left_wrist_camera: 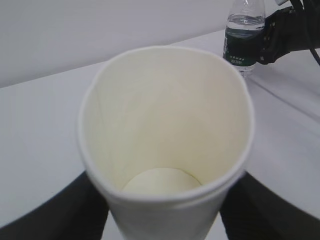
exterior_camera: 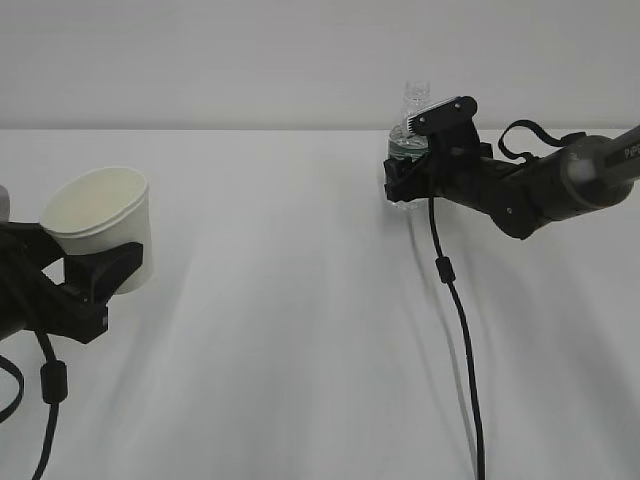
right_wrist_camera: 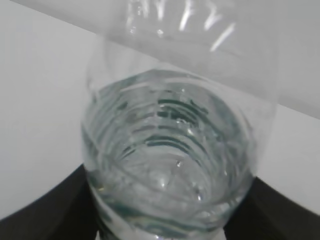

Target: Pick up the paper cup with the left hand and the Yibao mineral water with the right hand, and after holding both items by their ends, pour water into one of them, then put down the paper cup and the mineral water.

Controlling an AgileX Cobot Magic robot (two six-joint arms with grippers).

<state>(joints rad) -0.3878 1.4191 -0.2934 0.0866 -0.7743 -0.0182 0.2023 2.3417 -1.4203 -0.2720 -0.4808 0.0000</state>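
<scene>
status: the left hand [exterior_camera: 85, 275] has its jaws pinching the paper cup [exterior_camera: 100, 230] at the lower body; the cup sits at 9 o'clock in the exterior view, tilted toward the camera, and appears lifted off the counter [exterior_camera: 280, 300], though contact at its base cannot be confirmed. the right hand [exterior_camera: 415, 175] is at 1 o'clock, with its jaws set on either side of the yibao mineral water [exterior_camera: 412, 125] at label height; whether they press the bottle firmly cannot be told. the bottle stands upright, apparently on the counter.

judged progress: cup pickup done; bottle grasp in hand; lifting, pouring and set-down remain.

containers: the paper cup interior is dry and empty in the left wrist view. the bottle holds the water [right_wrist_camera: 170, 150] up to about the top of its label, uncapped. the two containers are well apart.
</scene>
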